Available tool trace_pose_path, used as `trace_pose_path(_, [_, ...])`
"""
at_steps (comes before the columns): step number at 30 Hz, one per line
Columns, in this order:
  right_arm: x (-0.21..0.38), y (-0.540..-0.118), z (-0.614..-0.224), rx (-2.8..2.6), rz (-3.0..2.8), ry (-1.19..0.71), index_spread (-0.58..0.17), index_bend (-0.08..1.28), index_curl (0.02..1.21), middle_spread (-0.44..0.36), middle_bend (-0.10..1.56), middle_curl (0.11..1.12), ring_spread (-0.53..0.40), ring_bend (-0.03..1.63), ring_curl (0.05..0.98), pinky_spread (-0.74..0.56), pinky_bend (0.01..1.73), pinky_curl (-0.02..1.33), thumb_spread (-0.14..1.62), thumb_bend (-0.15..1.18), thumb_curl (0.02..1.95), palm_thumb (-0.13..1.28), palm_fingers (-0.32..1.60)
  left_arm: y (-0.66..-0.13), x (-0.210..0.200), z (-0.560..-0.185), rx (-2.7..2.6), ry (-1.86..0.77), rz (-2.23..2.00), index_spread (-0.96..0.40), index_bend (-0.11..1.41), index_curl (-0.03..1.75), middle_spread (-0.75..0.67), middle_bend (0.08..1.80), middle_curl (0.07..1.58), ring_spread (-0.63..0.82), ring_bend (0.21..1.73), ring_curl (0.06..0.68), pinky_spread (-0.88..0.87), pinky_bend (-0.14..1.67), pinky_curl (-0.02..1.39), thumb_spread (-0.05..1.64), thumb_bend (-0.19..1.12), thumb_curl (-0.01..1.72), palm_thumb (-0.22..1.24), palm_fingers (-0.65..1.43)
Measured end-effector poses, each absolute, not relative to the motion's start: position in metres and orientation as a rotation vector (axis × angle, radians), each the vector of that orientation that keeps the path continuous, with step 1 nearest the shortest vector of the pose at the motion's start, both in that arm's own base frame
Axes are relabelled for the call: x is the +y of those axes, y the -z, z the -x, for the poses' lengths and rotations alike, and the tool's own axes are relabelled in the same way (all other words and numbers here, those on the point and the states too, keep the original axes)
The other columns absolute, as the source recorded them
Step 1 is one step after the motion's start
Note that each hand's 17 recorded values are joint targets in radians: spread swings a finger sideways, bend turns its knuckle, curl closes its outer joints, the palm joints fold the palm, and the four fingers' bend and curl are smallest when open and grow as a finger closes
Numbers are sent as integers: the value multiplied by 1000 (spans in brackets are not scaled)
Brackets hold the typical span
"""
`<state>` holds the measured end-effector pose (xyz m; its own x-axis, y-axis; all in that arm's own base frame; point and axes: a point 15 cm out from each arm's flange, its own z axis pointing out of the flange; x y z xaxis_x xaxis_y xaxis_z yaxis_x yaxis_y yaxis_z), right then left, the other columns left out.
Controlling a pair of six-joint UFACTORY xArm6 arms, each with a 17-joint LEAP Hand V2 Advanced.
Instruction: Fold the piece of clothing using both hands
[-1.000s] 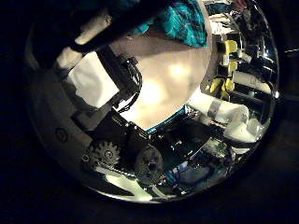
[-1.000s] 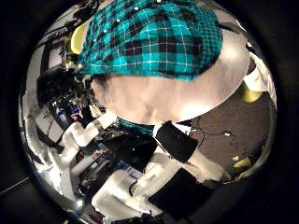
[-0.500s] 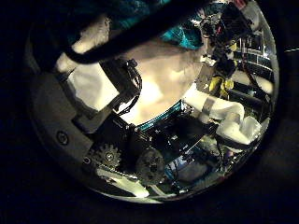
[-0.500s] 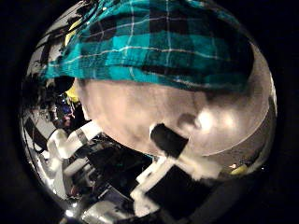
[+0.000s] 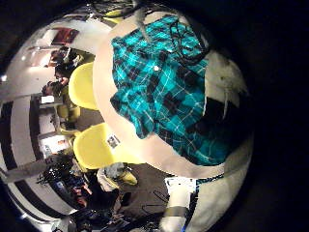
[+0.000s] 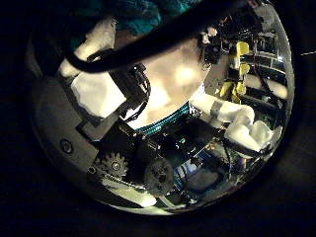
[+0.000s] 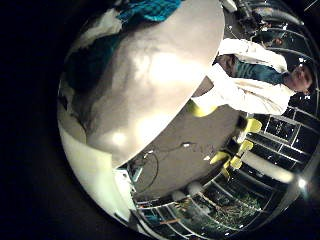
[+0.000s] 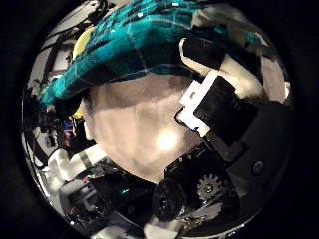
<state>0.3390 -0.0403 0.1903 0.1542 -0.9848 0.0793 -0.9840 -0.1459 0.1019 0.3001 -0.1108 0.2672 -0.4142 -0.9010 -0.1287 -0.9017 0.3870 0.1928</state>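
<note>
Your shirt (image 5: 164,97), teal plaid, lies rumpled on the round pale table (image 5: 224,77), filling most of the top in the left little-finger view. Your right hand (image 8: 214,95) sits at the shirt's edge, its fingers (image 8: 204,50) reaching toward 11 o'clock onto the cloth. Whether either hand pinches it, you cannot tell.

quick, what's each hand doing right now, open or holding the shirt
Left hand: cannot tell; its fingers reach toward the teal plaid shirt, grip not visible.
Right hand: fingers at the shirt's edge on the table; grip cannot be told.
</note>
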Motion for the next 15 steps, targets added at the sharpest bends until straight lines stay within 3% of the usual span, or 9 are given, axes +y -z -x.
trace_pose_path(6, [-54, -228, -327, -1993, -2283, -57, -392, 983, 825, -235, 1175, 873, -262, 1405, 597, -205, 1538, 343, 1152, 51, 568, 974, 986, -273, -101, -282, 2685, -385, 1647, -597, 183, 1449, -643, 832, 1152, -463, 1374, 512, -631, 1143, 714, 1191, -14, 525, 806, 880])
trace_pose_path(15, [-61, -314, -302, -2035, -2306, -145, -371, 1049, 907, -218, 1256, 931, -251, 1464, 674, -172, 1618, 431, 1170, 12, 624, 975, 906, -305, -91, -255, 2810, -409, 1634, -571, 178, 1477, -653, 816, 1157, -473, 1367, 511, -644, 1135, 709, 1176, -16, 523, 784, 886])
